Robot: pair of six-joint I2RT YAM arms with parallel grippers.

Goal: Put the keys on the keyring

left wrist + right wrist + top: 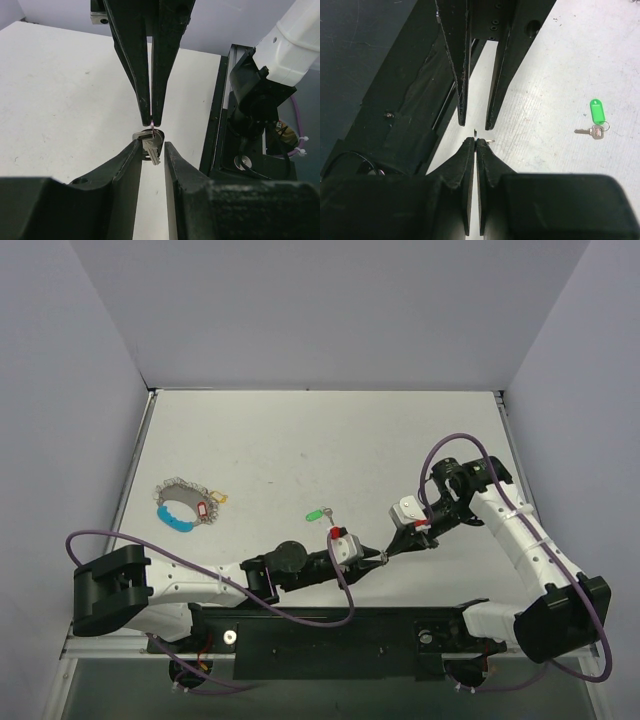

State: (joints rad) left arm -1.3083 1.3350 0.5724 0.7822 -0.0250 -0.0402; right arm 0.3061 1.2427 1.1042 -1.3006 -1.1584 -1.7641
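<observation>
My right gripper (pixel 476 140) is shut on the thin split ring of a silver key (pixel 151 146), which hangs below its tips (pixel 151 120) well above the table. A dark-rimmed tag shows behind the key. My left gripper (pixel 152 145) is open, its fingers on either side of the hanging key, tip to tip with the right gripper (pixel 392 552). The green-tagged key (pixel 318 512) lies flat on the table and also shows in the right wrist view (pixel 596 117). The keyring (pixel 188 502), a coiled loop with blue, red and yellow tags, lies at the left.
The black base rail (pixel 330 625) runs along the near edge, close under both grippers. The right arm's base (pixel 260 95) stands to the right of the left gripper. Grey walls enclose the white table (pixel 320 440).
</observation>
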